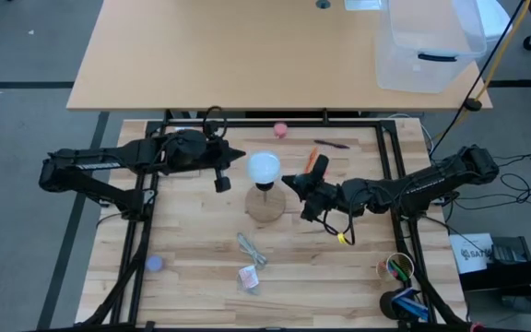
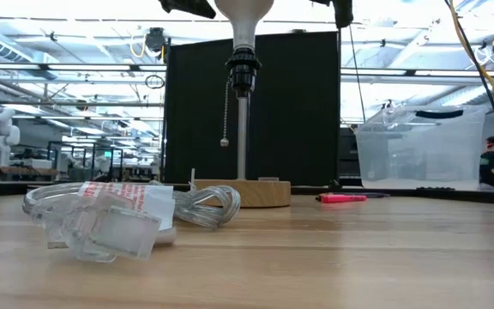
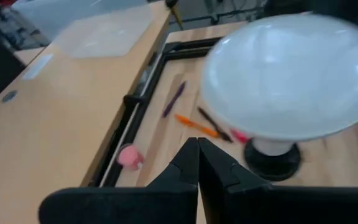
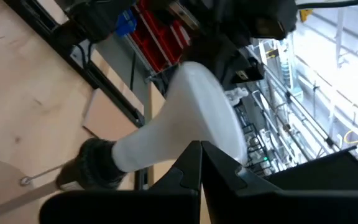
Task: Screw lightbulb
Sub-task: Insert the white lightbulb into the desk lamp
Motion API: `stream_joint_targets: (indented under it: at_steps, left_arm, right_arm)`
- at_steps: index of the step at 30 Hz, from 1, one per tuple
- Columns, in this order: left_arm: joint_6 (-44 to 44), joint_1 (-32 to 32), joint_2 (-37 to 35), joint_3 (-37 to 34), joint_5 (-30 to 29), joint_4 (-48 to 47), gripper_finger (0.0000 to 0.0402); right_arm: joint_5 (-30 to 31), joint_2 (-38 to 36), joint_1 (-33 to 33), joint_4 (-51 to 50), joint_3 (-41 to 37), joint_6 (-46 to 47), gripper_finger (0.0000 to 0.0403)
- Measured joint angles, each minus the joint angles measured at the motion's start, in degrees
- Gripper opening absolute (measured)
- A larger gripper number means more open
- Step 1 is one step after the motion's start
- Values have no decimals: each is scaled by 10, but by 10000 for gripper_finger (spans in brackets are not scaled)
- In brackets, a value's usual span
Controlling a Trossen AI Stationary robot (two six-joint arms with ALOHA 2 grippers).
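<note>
The bulb (image 1: 265, 167) is sitting upright in the socket (image 2: 241, 72) of the wooden base (image 1: 265, 205), near the worktop's middle. The left gripper (image 1: 239, 157) and right gripper (image 1: 289, 180) are hovering just beside it, each with fingers pressed together, gripping nothing.

Overall light: bright and even, with soft shadows only.
Source: ceiling strips in the room behind, seen in the low view.
Glare: the top of the low view washes out to white; the bulb (image 1: 265, 167) is blown out from above.
Shadows: a faint one under the wooden base (image 1: 265, 205).
Blur: the bulb (image 3: 291, 78) is smeared in the left wrist view; the plastic wrap (image 2: 101, 215) nearest the low camera is soft.
Right wrist view: the lit ceiling glares white.
</note>
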Motion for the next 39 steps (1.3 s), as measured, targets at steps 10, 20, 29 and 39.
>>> stream_joint_targets:
  at_steps: [10, 20, 29, 39]
  left_arm:
    - [38, -14, -36, 0, 5, 21, 0]
    - [40, -51, -42, 0, 121, 26, 0]
    - [40, -60, -4, 0, 90, 25, 0]
    - [34, -37, -3, 1, 55, 10, 0]
  right_arm:
    - [46, 0, -19, -22, 0, -4, 0]
    - [3, 0, -73, 13, 0, -42, 0]
    - [-27, 0, -76, 30, 0, -64, 0]
    - [-24, -1, -54, 29, 0, -59, 0]
